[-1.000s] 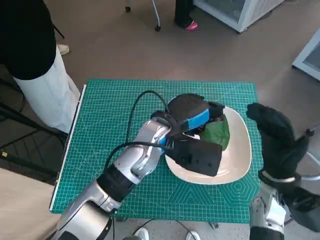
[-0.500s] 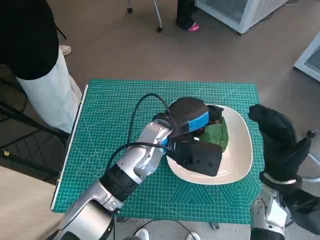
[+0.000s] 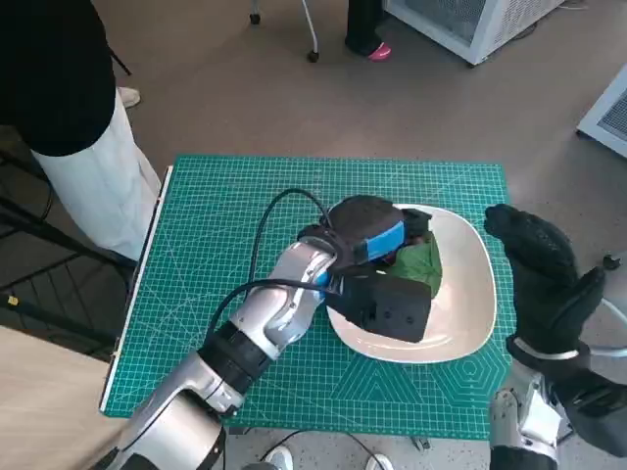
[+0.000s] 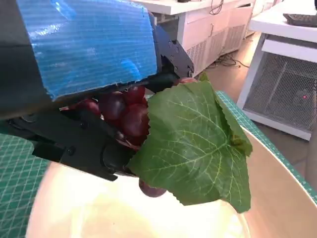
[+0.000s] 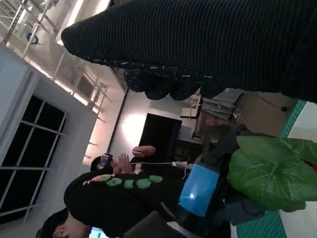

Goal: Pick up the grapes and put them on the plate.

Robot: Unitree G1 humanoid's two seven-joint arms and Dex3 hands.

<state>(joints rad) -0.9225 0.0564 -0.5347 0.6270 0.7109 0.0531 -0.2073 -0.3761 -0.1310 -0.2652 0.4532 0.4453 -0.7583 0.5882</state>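
Presently catalogued, item by item.

Left hand [image 3: 377,240]: over the plate, fingers closed round the grapes, blue-taped back uppermost. Grip plainly seen from the left wrist view, fruit wedged between the black fingers [image 4: 89,144] and the palm.

Grapes [image 4: 124,111]: dark red cluster, held inside the left hand, one berry hanging below the fingers. Green leaf [image 3: 419,262] attached, spreading beyond the fingertips on the side away from the forearm. Long axis of cluster and leaf together judged to run roughly along the line of the fingers, leaf end pointing outward from the hand and slightly down toward the plate. Stem end hidden in the palm; exact direction not determinable.

Plate [image 3: 470,284]: white, directly beneath the left hand, resting on the green cutting mat [image 3: 225,215] covering the surface. Contact between leaf and plate: cannot tell; from the wrist view the lowest berry appears well above the plate's floor.

Right hand [image 3: 544,269]: gloved, raised beside the plate on the far side from the left hand, holding nothing, fingers loosely apart.

Progress, as a judgement: pick-up done, carry to the plate done. Remaining: lowering the grapes, releasing the grip, withdrawing the left hand without dragging the leaf.
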